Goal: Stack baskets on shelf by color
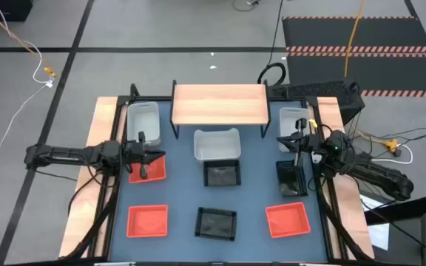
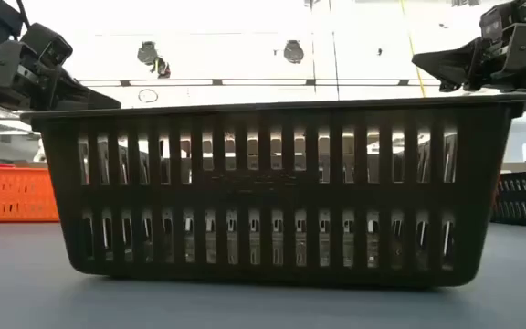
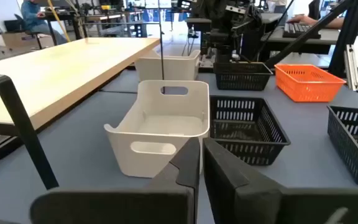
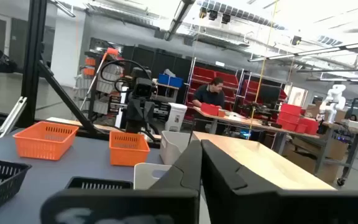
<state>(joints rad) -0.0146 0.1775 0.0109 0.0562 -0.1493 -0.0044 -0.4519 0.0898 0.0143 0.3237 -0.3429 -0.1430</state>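
Observation:
The light-wood shelf [image 1: 219, 103] stands at the table's far edge. Three white baskets sit near it: one on the left [image 1: 143, 118], one in the middle [image 1: 217, 144] [image 3: 160, 124], one on the right [image 1: 294, 120]. Three black baskets [image 1: 222, 174] [image 1: 217, 223] [image 1: 292, 178] and three red ones [image 1: 148, 169] [image 1: 147, 220] [image 1: 287, 219] rest on the table by their bottoms. My left gripper [image 1: 143, 155] [image 3: 201, 163] hovers shut over the far-left red basket. My right gripper [image 1: 296, 145] [image 4: 201, 163] hovers shut between the right white basket and the right black basket.
A black basket [image 2: 272, 192] fills the low view, hiding most of the table behind it. Black frame posts [image 1: 134, 92] stand at the table's far corners. Cables and a keyboard [image 1: 313, 90] lie beyond the far right edge. People work at benches in the room behind.

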